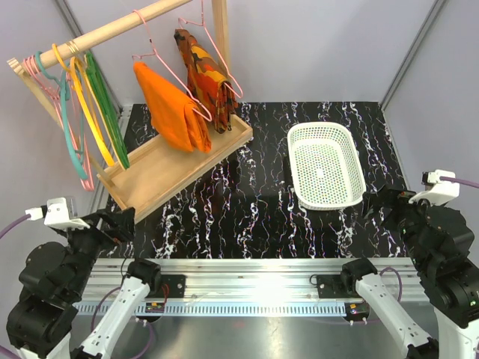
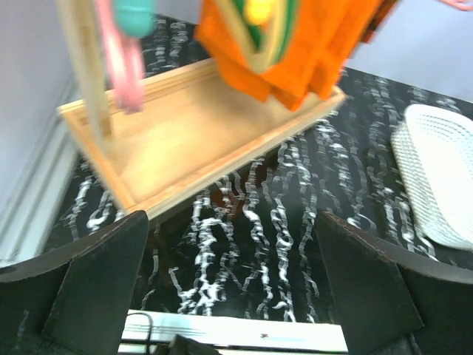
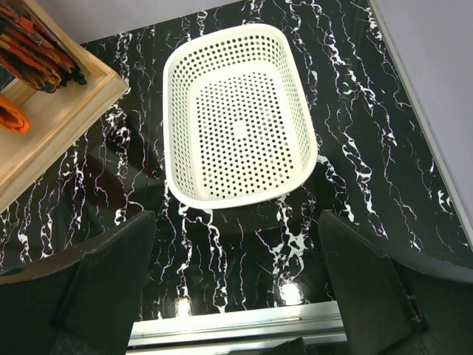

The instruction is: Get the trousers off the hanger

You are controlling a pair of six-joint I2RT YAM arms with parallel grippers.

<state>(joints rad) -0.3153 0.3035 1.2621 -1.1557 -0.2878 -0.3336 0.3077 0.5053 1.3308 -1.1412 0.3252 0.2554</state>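
The plain orange trousers [image 1: 171,108] hang folded over a thin pink wire hanger [image 1: 147,34] hooked on the wooden rail [image 1: 112,30] at the back left. In the left wrist view the trousers [image 2: 310,52] show at the top, above the rack's wooden base [image 2: 185,140]. My left gripper [image 1: 118,218] is raised at the near left, well short of the rack. Its jaws [image 2: 233,281] stand wide open over bare table. My right gripper [image 1: 385,203] is at the near right, open [image 3: 236,281] with nothing between its fingers. A corner of the trousers [image 3: 11,118] shows in the right wrist view.
A red, orange and yellow patterned garment [image 1: 203,75] hangs on another pink hanger right of the trousers. Green, yellow, teal and pink bare hangers [image 1: 82,112] crowd the rail's left end. A white perforated basket [image 1: 293,161] lies on the black marbled table ahead of my right gripper.
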